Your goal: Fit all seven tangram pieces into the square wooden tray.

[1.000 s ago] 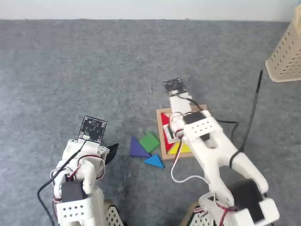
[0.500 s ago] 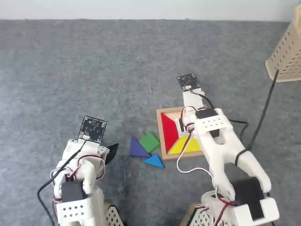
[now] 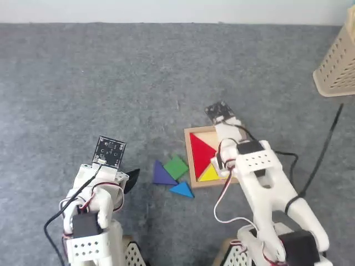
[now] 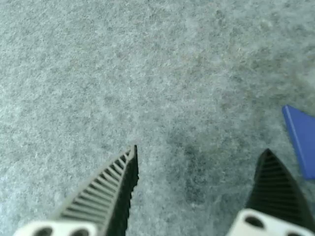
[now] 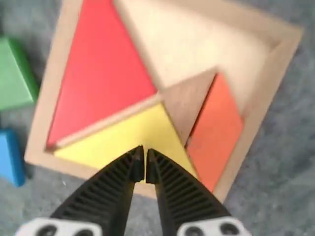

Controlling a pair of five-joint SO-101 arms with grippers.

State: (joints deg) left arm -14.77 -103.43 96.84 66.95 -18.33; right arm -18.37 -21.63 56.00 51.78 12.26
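Three loose pieces (image 3: 176,166) at nine o'clock of the square wooden tray (image 3: 188,158), right arm (image 3: 266,183) stretched over it, right tool (image 5: 145,150) pressed together above yellow triangle (image 5: 142,130), left arm (image 3: 94,199) folded back, left tool (image 4: 201,150) spread.

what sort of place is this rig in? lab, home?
Likely an indoor tabletop robot workspace; lab or home is unclear. Clues: a grey carpet-like cover across the table, a wooden tangram tray set out on it, and a beige perforated basket at the edge.

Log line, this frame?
left gripper open | right gripper shut over tray | inside: red triangle, yellow triangle, orange piece | outside: green piece, blue triangle, purple triangle
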